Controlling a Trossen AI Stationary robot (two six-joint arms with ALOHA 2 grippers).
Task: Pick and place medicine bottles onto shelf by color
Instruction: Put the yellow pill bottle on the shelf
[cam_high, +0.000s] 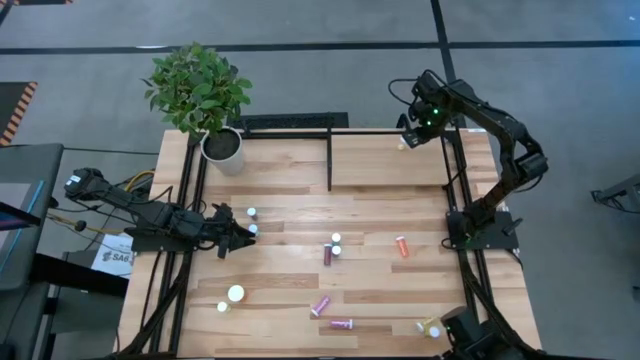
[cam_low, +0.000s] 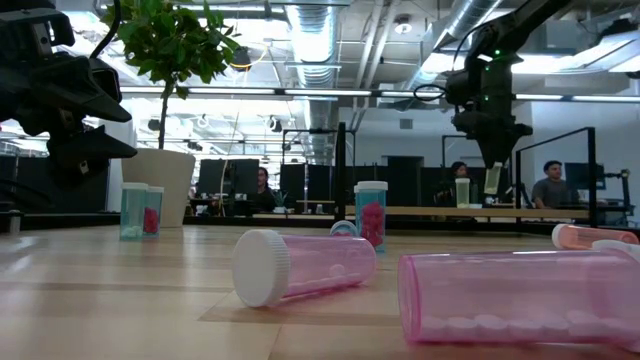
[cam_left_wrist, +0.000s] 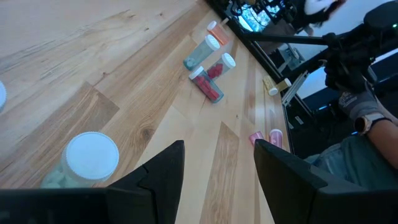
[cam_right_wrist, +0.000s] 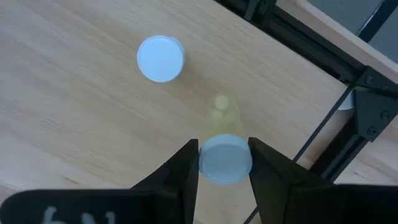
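High view: plant pot (cam_high: 222, 146) at table's back left; bottles (cam_high: 331, 252) scattered.

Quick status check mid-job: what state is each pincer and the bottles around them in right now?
Right pincer: shut on yellow bottle, over the shelf far right corner.
Left pincer: open, empty, low over the table's left side.
White-capped bottle: upright on shelf.
Pink bottles: lying on table.
Orange bottle: lying on table.
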